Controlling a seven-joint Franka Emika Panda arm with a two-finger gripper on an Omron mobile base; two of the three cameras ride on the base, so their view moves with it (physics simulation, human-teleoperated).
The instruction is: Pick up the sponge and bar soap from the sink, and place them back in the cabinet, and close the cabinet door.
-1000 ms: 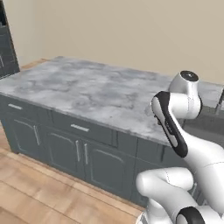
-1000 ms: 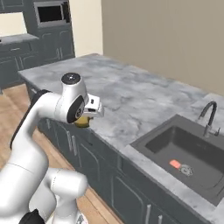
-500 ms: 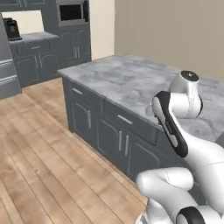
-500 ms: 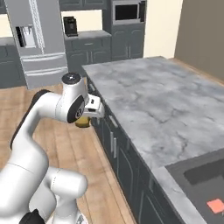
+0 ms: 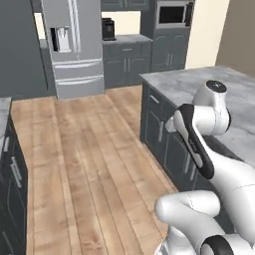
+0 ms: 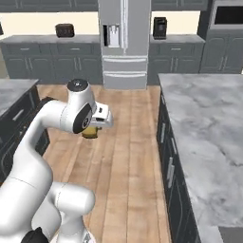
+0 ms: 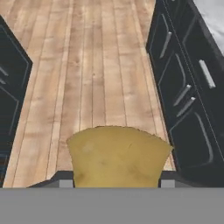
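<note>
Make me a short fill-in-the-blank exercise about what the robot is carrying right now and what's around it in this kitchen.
1. The gripper is shut on a yellow-brown ____.
2. Beneath the held block lies a ____ plank floor.
3. The counter beside the arm has a grey ____ top.
4. At the far wall stands a silver ____ with a dispenser in its door.

Missing words: sponge; wooden; marble; refrigerator

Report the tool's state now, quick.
Tool: closed on the sponge, carried above the wooden floor.
</note>
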